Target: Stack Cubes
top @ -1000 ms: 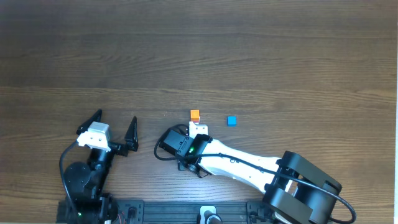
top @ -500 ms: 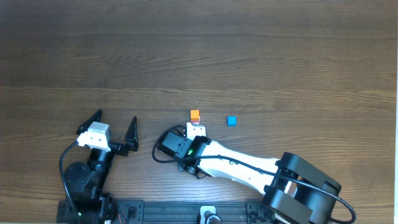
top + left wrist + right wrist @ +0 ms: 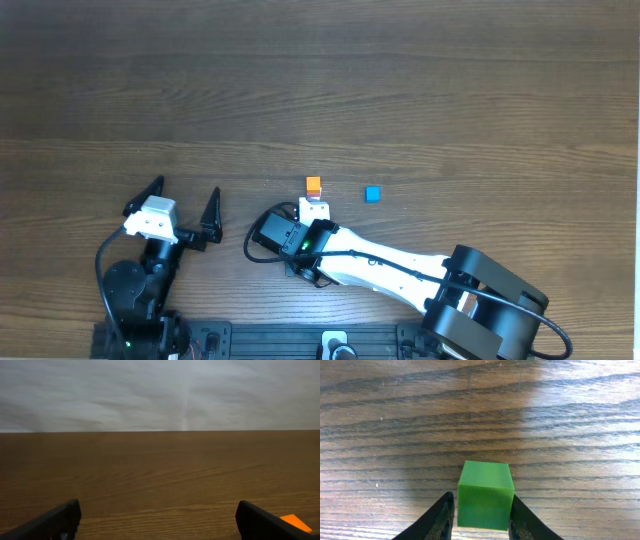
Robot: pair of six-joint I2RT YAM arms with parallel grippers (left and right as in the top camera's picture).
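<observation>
Right arm [image 3: 380,265] eased slightly left, fingers [image 3: 440,519] closing around green cube [image 3: 485,494]

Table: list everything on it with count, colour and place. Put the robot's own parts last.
table: one, dark brown wood, under everything.
orange cube: one, orange, on the table near the middle, just beyond the right arm's wrist.
blue cube: one, blue, on the table to the right of the orange cube, apart from it.
green cube: one, green, between the right gripper's fingers.
left gripper: one, black fingers, open and holding nothing, at the table's left near the arm's base.
right gripper: one, black fingers, closing on the green cube, near the table's middle by the orange cube.
</observation>
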